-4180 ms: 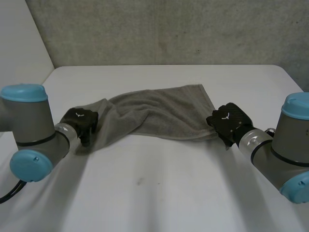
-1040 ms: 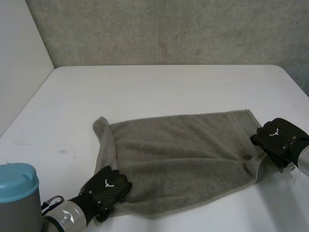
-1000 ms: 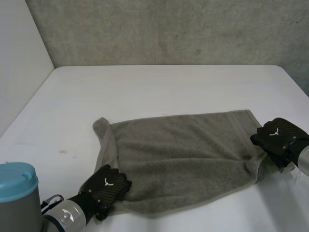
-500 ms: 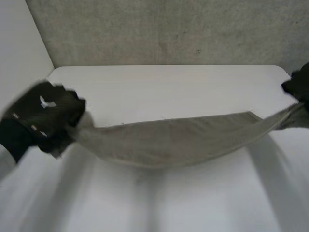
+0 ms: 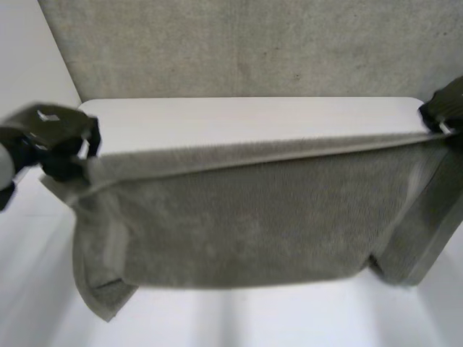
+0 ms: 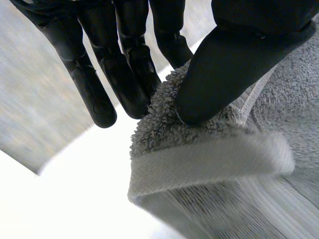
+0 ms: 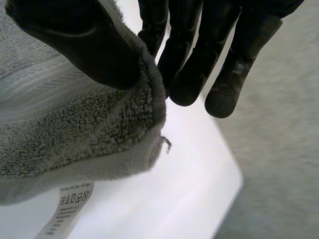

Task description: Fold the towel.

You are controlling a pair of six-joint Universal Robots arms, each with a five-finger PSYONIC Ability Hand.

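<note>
Your robot's two black hands are holding the grey terry towel (image 5: 239, 217) spread out in the air above the white table (image 5: 253, 112), its top edge running taut from one hand to the other. The left hand (image 5: 52, 141) is gripping the upper corner on its side. In the left wrist view the thumb (image 6: 234, 64) is pressing the looped pile against the straight fingers (image 6: 122, 74), and the flat woven hem band (image 6: 209, 162) is folding over just below the pinch. The right hand (image 5: 447, 107) is clamping the opposite upper corner the same way, with its thumb on the nubby cloth and its fingers behind it. A loose thread (image 7: 166, 143) and a small white care label (image 7: 67, 209) are hanging from that corner. Between the hands the towel is hanging as a broad, soft rectangle. Both side edges are curling inward in long flaps. The lower edge is dangling close to the tabletop, though you cannot tell whether it is touching. A rough grey concrete wall (image 5: 253, 47) is rising behind the table.
</note>
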